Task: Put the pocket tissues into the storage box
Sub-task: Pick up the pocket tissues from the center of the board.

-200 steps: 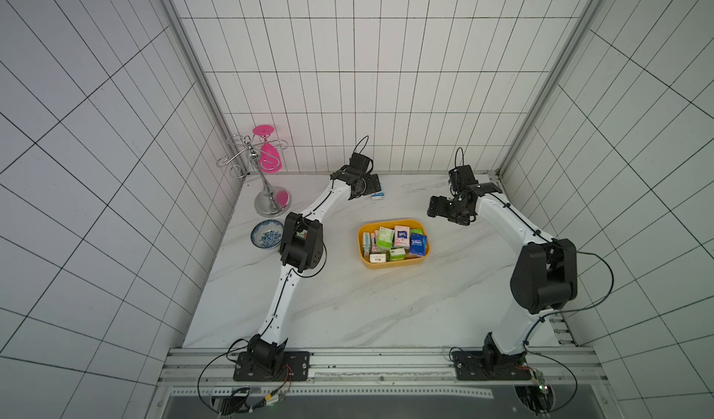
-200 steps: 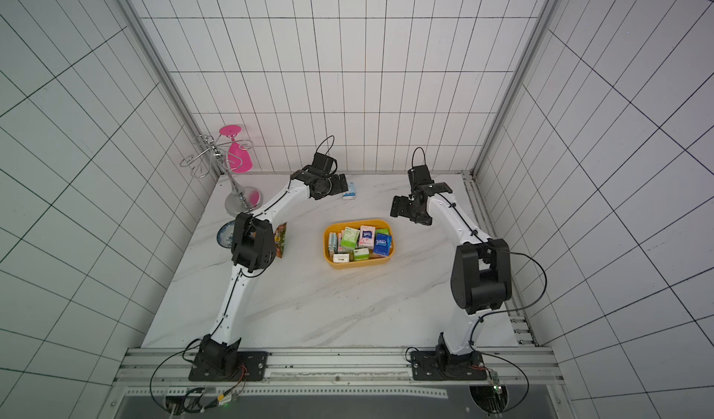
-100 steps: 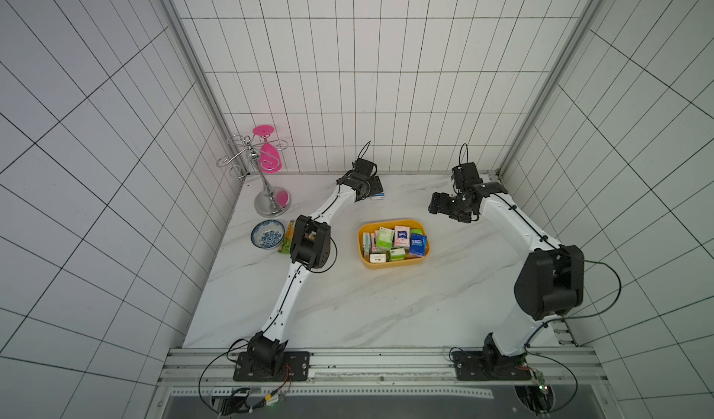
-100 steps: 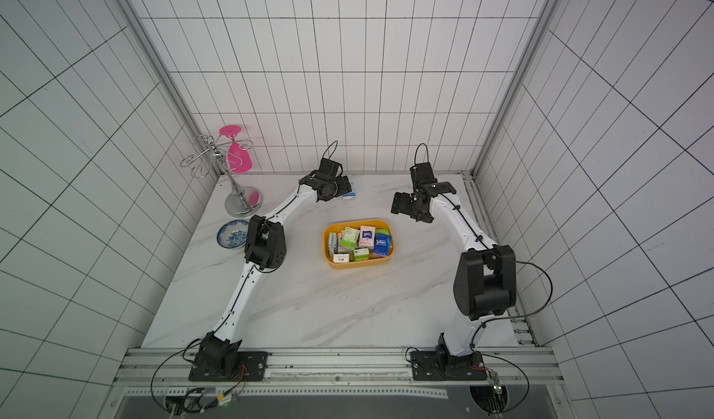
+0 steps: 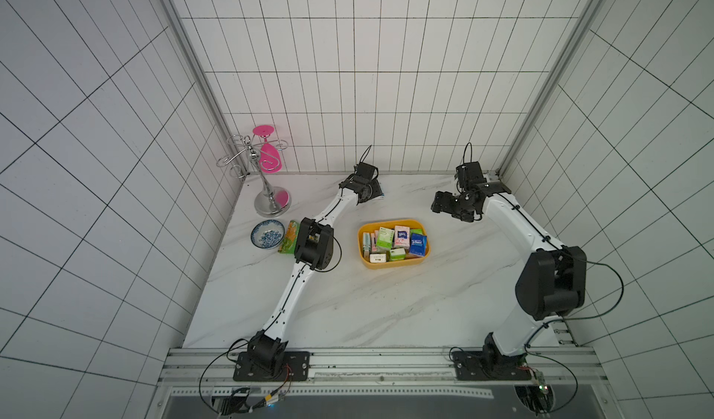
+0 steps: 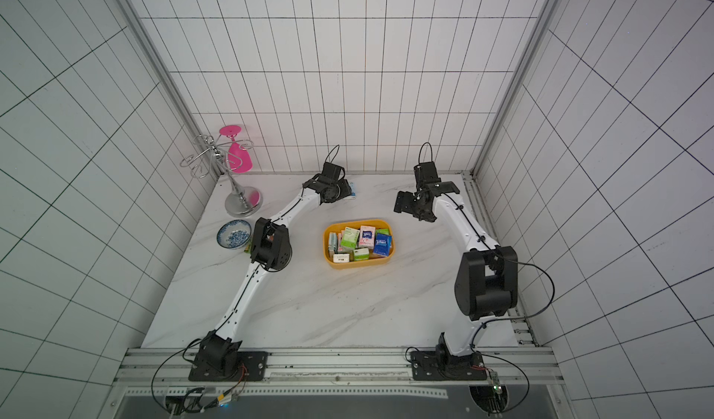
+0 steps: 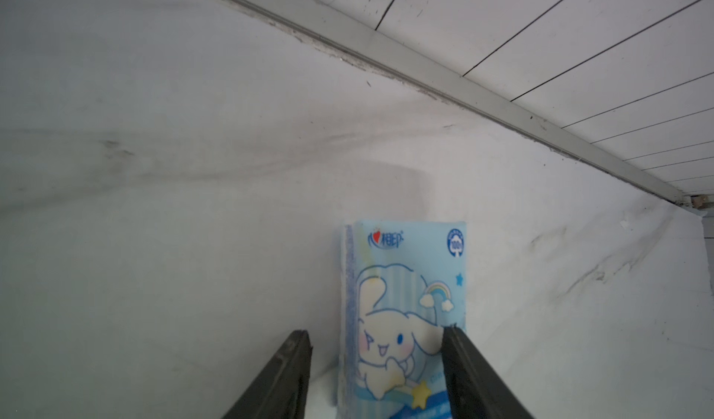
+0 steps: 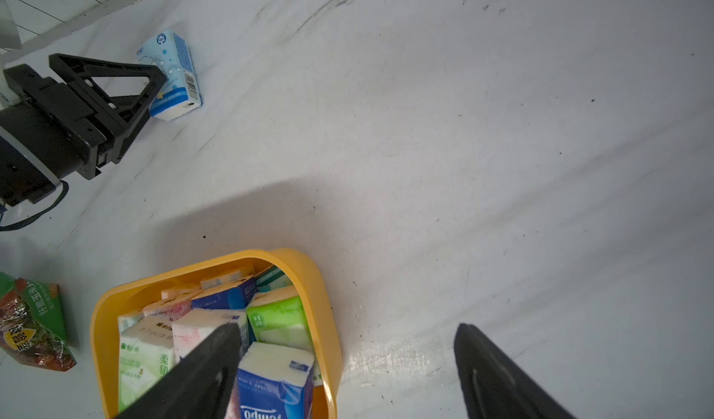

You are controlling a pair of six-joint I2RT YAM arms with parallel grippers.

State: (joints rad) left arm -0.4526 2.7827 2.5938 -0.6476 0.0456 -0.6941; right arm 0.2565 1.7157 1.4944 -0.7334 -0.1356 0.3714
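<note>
Loose packet: a light-blue cartoon-printed soft pocket tissue packet (image 7: 405, 305) is lying flat on the white marble table (image 5: 347, 301), at twelve o'clock from the box.
Box: the shallow yellow plastic storage box (image 5: 392, 263) is holding the other packets (image 5: 402, 239).
Left gripper (image 7: 374, 332): we are seeing its fingers closing, straddling the loose packet, with a gap showing on one side.
Right gripper (image 8: 347, 328): it is hovering spread wide and empty, at two o'clock from the box.

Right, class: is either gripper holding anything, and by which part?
Nothing yet. The left gripper straddles the light blue packet across its width, a gap beside one finger; the right gripper is open, empty.
</note>
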